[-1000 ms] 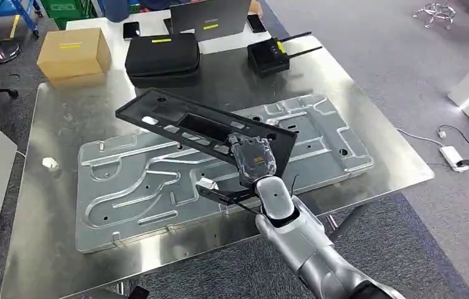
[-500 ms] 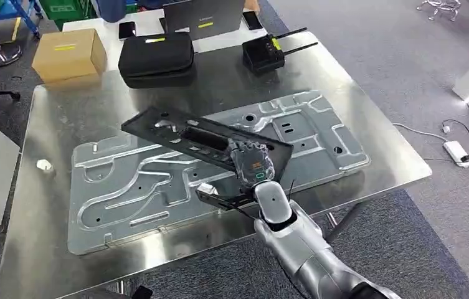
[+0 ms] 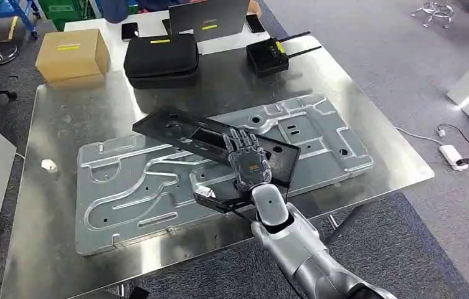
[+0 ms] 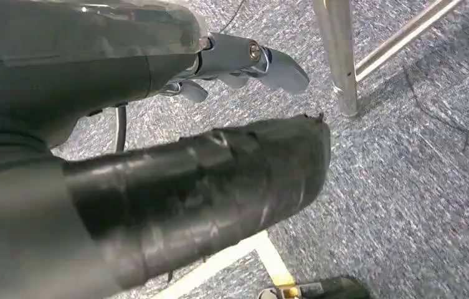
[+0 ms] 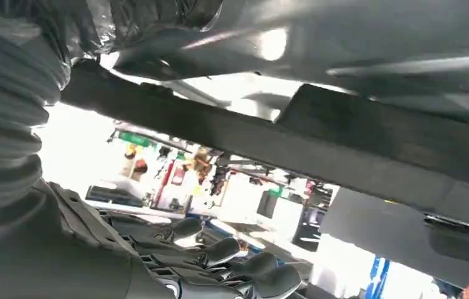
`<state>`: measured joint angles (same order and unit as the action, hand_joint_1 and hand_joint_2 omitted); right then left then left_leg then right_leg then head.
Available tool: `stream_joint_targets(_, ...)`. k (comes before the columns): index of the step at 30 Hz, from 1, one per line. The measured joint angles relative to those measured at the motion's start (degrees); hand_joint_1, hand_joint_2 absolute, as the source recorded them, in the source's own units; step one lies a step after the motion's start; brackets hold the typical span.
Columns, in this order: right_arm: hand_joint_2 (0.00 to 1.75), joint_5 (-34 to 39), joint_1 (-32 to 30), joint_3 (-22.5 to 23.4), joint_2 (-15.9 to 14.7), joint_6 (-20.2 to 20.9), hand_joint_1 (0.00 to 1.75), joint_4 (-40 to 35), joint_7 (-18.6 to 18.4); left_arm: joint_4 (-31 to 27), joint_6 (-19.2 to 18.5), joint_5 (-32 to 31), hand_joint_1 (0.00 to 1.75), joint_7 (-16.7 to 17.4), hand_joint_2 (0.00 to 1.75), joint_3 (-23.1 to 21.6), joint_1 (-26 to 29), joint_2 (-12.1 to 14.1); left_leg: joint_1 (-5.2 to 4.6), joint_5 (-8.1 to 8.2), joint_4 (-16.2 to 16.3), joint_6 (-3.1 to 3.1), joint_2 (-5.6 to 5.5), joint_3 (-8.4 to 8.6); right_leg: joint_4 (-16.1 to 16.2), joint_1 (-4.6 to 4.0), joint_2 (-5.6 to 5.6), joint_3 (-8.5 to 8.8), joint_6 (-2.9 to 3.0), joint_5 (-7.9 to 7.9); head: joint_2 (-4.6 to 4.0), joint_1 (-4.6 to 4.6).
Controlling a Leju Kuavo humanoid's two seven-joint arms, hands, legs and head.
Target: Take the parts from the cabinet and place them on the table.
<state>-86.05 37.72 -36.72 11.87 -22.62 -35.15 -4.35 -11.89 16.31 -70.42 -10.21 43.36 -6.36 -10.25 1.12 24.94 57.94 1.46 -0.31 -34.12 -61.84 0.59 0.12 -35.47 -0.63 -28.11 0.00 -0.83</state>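
1. i am seeing my right hand (image 3: 246,160) lying flat, fingers spread, on the black part (image 3: 207,138).
2. the part is resting tilted on the grey panel (image 3: 126,180) on the surface (image 3: 57,118).
3. my left hand (image 4: 244,59) is hanging empty, fingers loosely apart.

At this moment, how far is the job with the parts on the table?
Done: a large silver stamped metal panel already lies flat on the steel table. In hand: the right hand, fingers spread, rests on a long black plastic panel lying across the silver one; whether it grips it I cannot tell. Left: freeing that hand from the black panel, then probably another trip to the cabinet.
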Motion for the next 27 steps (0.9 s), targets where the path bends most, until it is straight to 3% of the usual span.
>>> stream_joint_targets(2,1.75,-0.3,-0.2,0.0,-0.1,0.0,0.0,0.0,-0.1,0.0,0.0,0.0,0.0,-0.1,0.0,0.0,0.0,0.0,-0.08,0.03,0.0,0.3,0.08,-0.07,-8.8,0.06,0.01,-4.03,-0.46,-4.65,0.0,0.02)
stream_joint_targets(3,1.75,-0.4,-0.4,0.0,-0.2,0.0,0.0,0.0,-0.3,0.0,0.0,0.0,0.0,-0.1,0.0,0.0,0.1,0.0,-0.14,0.04,0.1,0.32,0.09,-0.09,-13.3,0.06,0.01,-6.19,-0.57,-6.26,0.0,0.02)
stream_joint_targets(4,1.75,-0.5,-0.7,0.0,-0.4,0.0,0.0,0.0,-0.4,0.0,0.1,0.0,0.0,-0.1,0.0,0.1,0.1,0.0,-0.17,0.06,0.1,0.34,0.07,-0.1,-15.6,0.07,0.0,-7.39,-0.56,-6.45,0.0,0.02)
stream_joint_targets(5,1.75,-0.7,-1.0,0.0,-0.5,-0.1,0.0,-0.2,-0.4,0.0,0.1,0.1,0.0,-0.1,0.0,0.1,0.2,0.0,-0.19,0.11,0.2,0.37,0.01,-0.09,-14.8,0.07,0.01,-7.13,-0.45,-5.21,0.0,0.0)
stream_joint_targets(6,1.75,-0.9,-1.3,0.0,-0.6,-0.3,0.0,-0.6,-0.4,0.0,0.2,0.1,0.0,-0.2,0.0,0.1,0.2,0.0,-0.22,0.14,0.3,0.37,-0.07,-0.08,-11.6,0.06,0.01,-5.65,-0.22,-3.07,0.0,0.02)
stream_joint_targets(7,0.0,-1.2,-1.5,0.0,-0.8,-0.5,0.0,-1.4,-0.4,0.0,0.2,0.2,0.0,-0.3,0.0,0.1,0.2,0.0,-0.29,0.22,0.3,0.32,-0.13,-0.03,-6.6,0.01,0.01,-3.24,0.13,-0.48,0.0,0.0)
stream_joint_targets(8,0.0,-1.5,-1.9,0.0,-1.0,-0.6,0.0,-2.6,-0.4,0.0,0.3,0.3,0.0,-0.5,0.0,0.2,0.3,0.0,-0.36,0.3,0.3,0.21,-0.16,0.08,-0.9,-0.14,0.01,-0.39,0.65,1.96,0.0,0.02)
stream_joint_targets(9,0.0,-1.6,-2.3,0.0,-1.4,-0.5,0.0,-4.0,-0.1,0.0,0.4,0.5,0.0,-0.7,0.0,0.2,0.4,-0.1,-0.33,0.34,0.3,0.13,-0.13,-0.01,2.2,-0.54,-0.02,1.01,1.28,1.66,0.0,0.02)
stream_joint_targets(10,0.0,-1.6,-2.9,0.0,-1.9,-0.2,0.0,-5.7,0.4,0.0,0.5,0.9,0.0,-0.9,0.0,0.3,0.4,-0.2,-0.75,0.39,0.5,-0.23,-0.19,-0.12,2.7,-0.74,-0.11,0.92,1.33,2.1,0.0,0.11)
stream_joint_targets(13,0.0,-1.2,-5.8,0.0,-4.6,0.6,0.0,-11.7,2.4,0.0,1.2,1.4,0.0,-1.4,0.0,0.7,0.9,-0.1,-0.37,0.28,-0.1,-1.06,-0.14,0.14,2.8,-1.01,-0.08,0.96,1.68,2.04,0.0,0.04)
stream_joint_targets(14,0.0,-0.7,-6.7,0.0,-5.3,0.7,0.0,-14.0,3.2,0.0,1.3,1.5,0.0,-1.6,0.0,1.0,1.1,-0.1,-0.77,0.36,-0.1,-1.51,-0.13,0.27,3.5,-0.31,-0.09,1.34,2.12,2.4,0.0,0.05)
stream_joint_targets(15,0.0,-0.1,-7.5,0.0,-6.1,0.9,0.0,-16.2,4.0,0.0,1.4,1.8,0.0,-1.8,0.0,1.3,1.3,0.0,-0.41,1.3,0.9,-1.64,-0.01,-0.04,4.0,-0.14,-0.13,1.71,2.28,2.68,0.0,0.09)
stream_joint_targets(16,0.0,0.5,-8.6,0.0,-7.0,1.1,0.0,-18.5,4.7,0.0,1.4,2.1,0.0,-2.0,0.0,1.6,1.4,0.1,-0.41,3.34,3.5,-1.68,0.05,-1.17,4.0,-0.02,-0.17,1.79,2.49,2.68,0.0,0.33)
stream_joint_targets(18,0.0,2.0,-12.0,0.0,-10.0,1.2,0.0,-24.8,6.3,0.0,1.6,2.3,0.0,-2.5,0.0,2.0,1.6,0.1,-0.24,7.87,12.4,-2.01,0.07,-5.23,4.0,-0.05,-0.56,1.85,2.64,2.54,0.0,0.33)
stream_joint_targets(19,0.0,2.7,-13.7,0.0,-11.4,1.2,0.0,-27.2,7.1,0.0,1.6,2.5,0.0,-2.7,0.0,2.2,1.8,0.2,-0.23,9.16,16.2,-2.17,0.08,-6.99,3.9,-0.1,-0.7,1.82,2.68,2.46,0.0,0.33)
stream_joint_targets(20,0.0,3.5,-15.4,0.0,-12.6,1.1,0.0,-29.1,7.8,0.0,1.8,2.6,0.0,-2.8,0.0,2.5,2.0,0.2,-0.23,8.99,17.5,-2.25,0.08,-7.57,3.8,-0.1,-0.68,1.82,2.67,2.4,0.0,0.33)
stream_joint_targets(21,0.0,4.4,-17.1,0.0,-13.5,0.9,0.0,-31.6,8.7,0.0,1.9,2.7,0.0,-2.9,0.0,3.0,2.2,0.2,-0.23,7.6,16.1,-2.23,0.08,-6.88,3.7,-0.1,-0.6,1.84,2.59,2.25,0.0,0.33)
stream_joint_targets(22,0.0,5.4,-19.0,0.0,-14.7,0.5,0.0,-34.5,9.6,0.0,2.1,2.8,0.0,-2.9,0.0,3.2,2.3,0.2,-0.22,5.26,12.3,-2.12,0.08,-4.98,3.5,-0.09,-0.45,1.9,2.47,2.06,0.0,0.33)
stream_joint_targets(24,0.0,6.5,-22.4,0.0,-16.5,-1.0,0.0,-39.3,10.8,0.0,2.2,3.1,0.0,-2.9,0.0,3.5,2.3,0.3,-0.23,0.97,2.1,-1.62,0.08,0.33,2.9,-0.07,-0.34,2.14,1.98,1.49,0.0,0.33)
stream_joint_targets(25,0.0,6.8,-24.1,0.1,-17.4,-1.9,0.0,-41.6,11.4,0.0,2.2,3.1,0.0,-2.9,0.0,3.9,2.3,0.3,-0.62,2.11,0.8,-1.36,0.01,1.21,2.7,-0.55,-0.37,1.98,1.54,1.2,0.0,0.33)
stream_joint_targets(27,0.0,7.6,-27.3,0.2,-19.2,-3.8,0.0,-46.2,12.8,0.0,2.2,3.1,0.0,-2.9,0.0,4.5,2.2,0.3,-0.57,1.88,0.7,-0.91,-0.1,1.08,2.6,-0.45,-0.38,2.05,1.12,1.21,0.0,0.22)
